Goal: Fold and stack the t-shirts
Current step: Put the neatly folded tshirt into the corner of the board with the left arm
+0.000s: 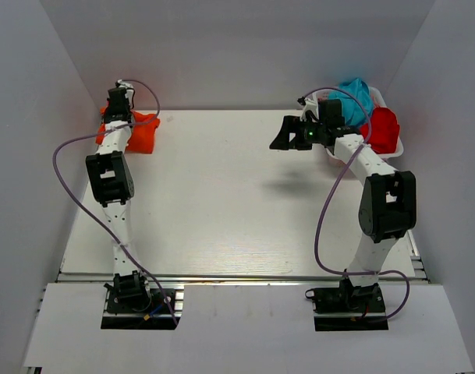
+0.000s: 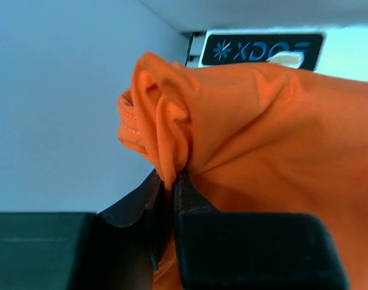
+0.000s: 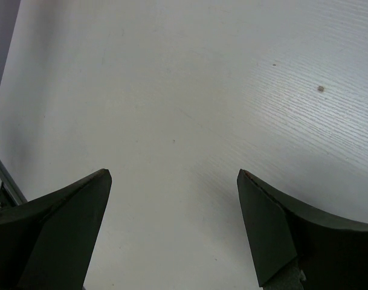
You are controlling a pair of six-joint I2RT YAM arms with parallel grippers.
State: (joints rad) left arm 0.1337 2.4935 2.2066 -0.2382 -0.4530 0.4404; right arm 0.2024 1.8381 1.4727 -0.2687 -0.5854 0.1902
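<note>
Left hand (image 1: 118, 100) is mostly buried in the top view under its own wrist and the cloth. The wrist cam settles it: jaws nearly together, pinching a bunched fold of the orange-red t-shirt (image 2: 262, 139) between black pads. From above, that shirt is a roughly rectangular bundle at the far-left corner of the table (image 1: 221, 202), close to the back wall. Can't make out sleeves, collar, or how much of it is off the surface. The fabric is thin and smooth with soft creases, and a stitched hem shows on the left of the bunch. Behind it is a black label (image 2: 262, 49) with pale lettering, its lower edge covered by cloth and one spot washed out by glare. Right hand (image 3: 174, 175) has its jaws spread wide with nothing between them. Only the dark wedge-shaped tips are in frame, cut off at the bottom edge, over bare white wood-grain with a small dark speck. From above, that hand sits off the surface, just left of the white plastic basket (image 1: 398, 148) at far right. The teal-blue t-shirt (image 1: 358, 93) is heaped at the basket's back and the deeper red t-shirt (image 1: 384, 128) toward its front. Both are wadded and rise above the rim, and the right arm covers part of the basket.
</note>
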